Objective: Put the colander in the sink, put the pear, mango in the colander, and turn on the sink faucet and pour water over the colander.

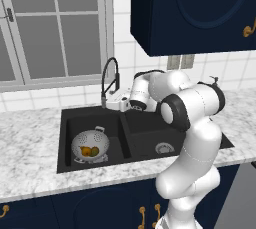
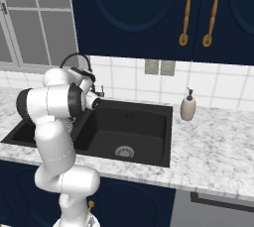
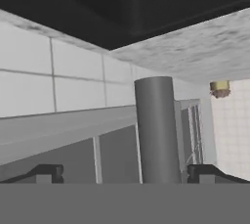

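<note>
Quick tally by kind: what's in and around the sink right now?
Colander: 1
Fruit in the colander: 2
Faucet: 1
Soap dispenser: 1
Sink basins: 2
Total: 7

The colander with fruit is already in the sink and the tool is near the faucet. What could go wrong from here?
1. The open tool straddles a short grey cylinder at the faucet; pushing there may not start any water.
2. The white perforated colander sits in the left basin of the matte black double sink; a spout aimed elsewhere could miss it.
3. The arm reaches over the basins, so a wide swing might knock the colander.
</note>
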Controlling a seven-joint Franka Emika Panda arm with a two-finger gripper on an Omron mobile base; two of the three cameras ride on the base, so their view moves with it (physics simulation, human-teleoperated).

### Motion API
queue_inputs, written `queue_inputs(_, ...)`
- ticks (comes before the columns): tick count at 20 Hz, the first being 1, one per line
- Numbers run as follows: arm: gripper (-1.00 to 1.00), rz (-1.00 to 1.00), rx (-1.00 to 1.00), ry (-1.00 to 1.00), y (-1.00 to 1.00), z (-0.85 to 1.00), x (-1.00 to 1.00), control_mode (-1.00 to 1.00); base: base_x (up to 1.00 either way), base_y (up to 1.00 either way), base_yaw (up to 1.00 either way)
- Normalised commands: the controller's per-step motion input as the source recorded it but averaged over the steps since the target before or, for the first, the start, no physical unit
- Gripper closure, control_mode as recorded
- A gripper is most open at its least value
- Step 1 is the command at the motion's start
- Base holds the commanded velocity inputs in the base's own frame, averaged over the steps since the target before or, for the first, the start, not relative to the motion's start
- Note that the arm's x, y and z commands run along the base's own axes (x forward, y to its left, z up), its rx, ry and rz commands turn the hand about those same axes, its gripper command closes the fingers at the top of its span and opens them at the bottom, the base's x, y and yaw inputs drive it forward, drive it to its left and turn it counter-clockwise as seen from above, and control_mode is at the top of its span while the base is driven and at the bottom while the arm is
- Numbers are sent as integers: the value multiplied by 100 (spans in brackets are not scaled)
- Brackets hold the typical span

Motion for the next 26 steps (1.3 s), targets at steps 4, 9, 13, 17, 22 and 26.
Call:
queue_inputs(4,-100,-29,10,0,-39,0,0,-100,0,0,0)
queue_inputs(9,-100,-23,2,0,-2,0,6,-100,0,0,0)
queue_inputs(13,-100,-23,0,1,0,-1,22,-100,0,0,0)
queue_inputs(17,-100,-13,2,3,0,0,9,-100,0,0,0)
queue_inputs(22,-100,-1,13,1,-7,28,-74,-100,0,0,0)
queue_inputs(26,-100,0,1,9,0,26,-97,-100,0,0,0)
